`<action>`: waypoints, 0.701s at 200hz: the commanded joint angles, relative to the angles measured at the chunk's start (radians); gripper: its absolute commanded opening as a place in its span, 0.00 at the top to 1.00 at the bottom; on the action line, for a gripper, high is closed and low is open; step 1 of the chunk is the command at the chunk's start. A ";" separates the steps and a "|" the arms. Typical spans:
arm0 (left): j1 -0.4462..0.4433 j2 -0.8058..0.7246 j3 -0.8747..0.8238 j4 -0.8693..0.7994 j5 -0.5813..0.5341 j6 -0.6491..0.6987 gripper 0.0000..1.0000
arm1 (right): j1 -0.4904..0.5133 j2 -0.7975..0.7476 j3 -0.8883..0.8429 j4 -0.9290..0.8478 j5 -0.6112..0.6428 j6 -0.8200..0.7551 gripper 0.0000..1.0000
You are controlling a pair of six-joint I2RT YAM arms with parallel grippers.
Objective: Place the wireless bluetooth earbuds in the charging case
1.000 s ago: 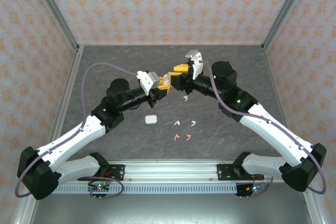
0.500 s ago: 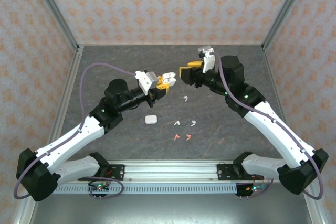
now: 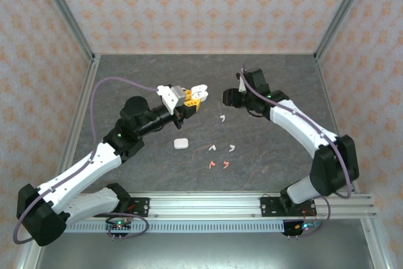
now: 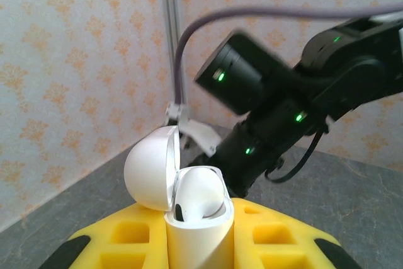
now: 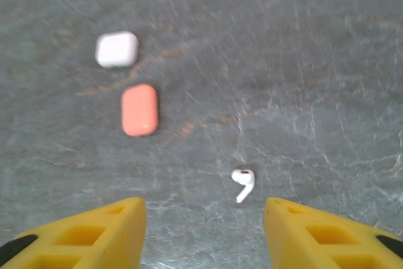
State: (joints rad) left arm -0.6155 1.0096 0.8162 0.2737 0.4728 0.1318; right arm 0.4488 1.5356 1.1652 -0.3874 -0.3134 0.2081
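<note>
Above table (image 3: 126, 74): left claw (image 3: 198, 94) clamps open charging case (image 4: 196, 237); right claw (image 5: 203, 209) wide, empty.

No readable text, brand, number or sign anywhere. Charging case (image 4: 198, 244) plain white, no lettering legible on it.
</note>
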 commanded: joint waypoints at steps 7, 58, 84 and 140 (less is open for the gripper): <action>-0.010 -0.026 -0.007 -0.005 -0.027 0.023 1.00 | -0.002 0.098 0.047 -0.026 0.041 0.029 0.49; -0.010 -0.029 -0.006 -0.013 -0.042 0.028 1.00 | 0.002 0.252 0.091 -0.012 0.032 0.038 0.54; -0.010 -0.029 -0.002 -0.019 -0.043 0.030 1.00 | 0.009 0.312 0.128 -0.038 0.041 0.018 0.57; -0.010 -0.023 0.003 -0.030 -0.054 0.035 1.00 | 0.041 0.397 0.180 -0.078 0.086 -0.017 0.60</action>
State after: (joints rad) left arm -0.6155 1.0027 0.8162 0.2413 0.4389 0.1432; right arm 0.4698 1.8980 1.3090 -0.4149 -0.2802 0.2165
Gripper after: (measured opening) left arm 0.205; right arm 0.405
